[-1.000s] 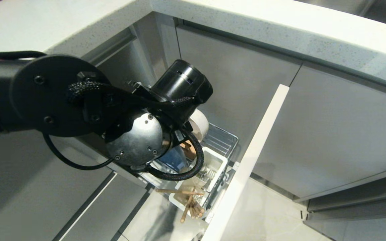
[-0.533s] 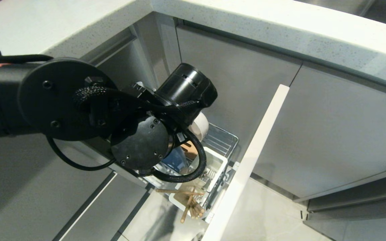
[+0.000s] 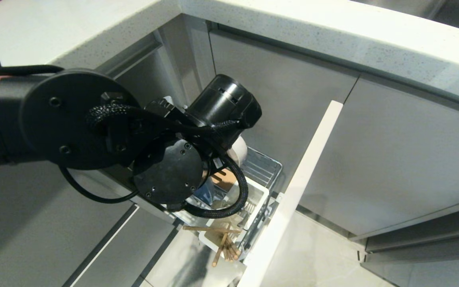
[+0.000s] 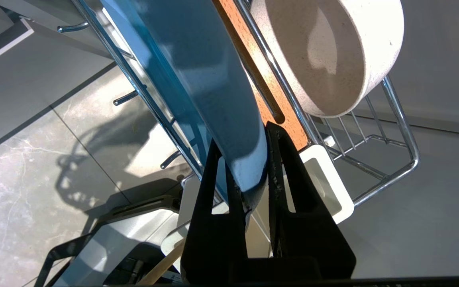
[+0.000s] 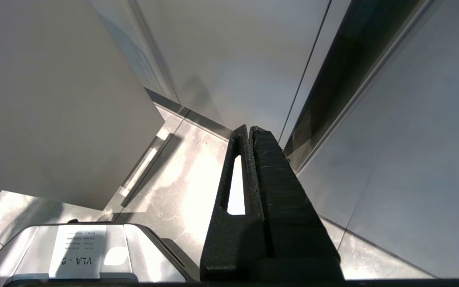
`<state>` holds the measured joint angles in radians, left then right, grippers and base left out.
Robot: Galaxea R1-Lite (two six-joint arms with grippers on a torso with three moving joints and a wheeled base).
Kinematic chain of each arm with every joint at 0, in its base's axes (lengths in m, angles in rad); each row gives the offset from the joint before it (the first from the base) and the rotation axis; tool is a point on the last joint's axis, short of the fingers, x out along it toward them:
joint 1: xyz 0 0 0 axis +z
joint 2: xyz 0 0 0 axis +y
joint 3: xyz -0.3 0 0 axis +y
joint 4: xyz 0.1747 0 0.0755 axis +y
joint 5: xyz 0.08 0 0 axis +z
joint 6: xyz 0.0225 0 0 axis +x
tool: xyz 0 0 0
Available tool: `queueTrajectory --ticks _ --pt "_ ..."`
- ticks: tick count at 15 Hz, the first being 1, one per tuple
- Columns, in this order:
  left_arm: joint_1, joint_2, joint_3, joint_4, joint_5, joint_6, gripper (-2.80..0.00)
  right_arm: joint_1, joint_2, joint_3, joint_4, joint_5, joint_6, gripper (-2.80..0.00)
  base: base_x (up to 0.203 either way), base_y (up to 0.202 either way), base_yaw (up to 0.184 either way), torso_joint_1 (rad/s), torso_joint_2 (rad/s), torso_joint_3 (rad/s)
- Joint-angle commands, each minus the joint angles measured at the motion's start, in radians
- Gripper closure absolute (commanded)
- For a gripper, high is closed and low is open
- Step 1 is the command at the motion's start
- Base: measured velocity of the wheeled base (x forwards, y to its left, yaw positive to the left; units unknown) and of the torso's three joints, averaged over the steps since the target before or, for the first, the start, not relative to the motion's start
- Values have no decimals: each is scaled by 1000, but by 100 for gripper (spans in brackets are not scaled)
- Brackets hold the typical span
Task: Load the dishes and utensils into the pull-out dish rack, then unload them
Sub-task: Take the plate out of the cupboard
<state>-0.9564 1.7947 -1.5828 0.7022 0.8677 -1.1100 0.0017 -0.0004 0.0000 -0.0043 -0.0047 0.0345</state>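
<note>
Left wrist view: the left gripper (image 4: 247, 167) had its two black fingers (image 4: 213, 175) pinched on the edge of the flat round light-blue plate (image 4: 213, 79), one finger on each face, the rim running down between them. The plate stood on edge in the narrow chrome wire pull-out dish rack (image 4: 397, 119), beside the slotted wooden strip (image 4: 285, 119). The small speckled off-white bowl (image 4: 333, 52) sat tilted on its side just past the strip, apart from the fingers. White plastic utensil cup (image 4: 333, 191) lay just behind the fingertips.

Head view: thin light-wood chopsticks (image 3: 223, 243) stuck out of the cup (image 3: 257, 195) near the tall pale front panel (image 3: 297, 187).

Right wrist view: right gripper (image 5: 250, 131) hung over the floor, fingers pressed together, holding nothing.
</note>
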Motion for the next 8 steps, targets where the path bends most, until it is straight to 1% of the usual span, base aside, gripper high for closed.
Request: queueTrajectory --ticks 1,5,8 --pt "-5 -12 -2 7 7 -5 0 1 -3 2 0 0 0 0 0 0 0 0 0 0" --pt "-22 -54 -2 -22 32 -4 0 0 -3 2 0 0 0 0 0 0 0 0 0 0" --pt "-60 -112 -5 -56 47 1 0 1 -4 2 0 0 0 0 0 0 0 0 0 0"
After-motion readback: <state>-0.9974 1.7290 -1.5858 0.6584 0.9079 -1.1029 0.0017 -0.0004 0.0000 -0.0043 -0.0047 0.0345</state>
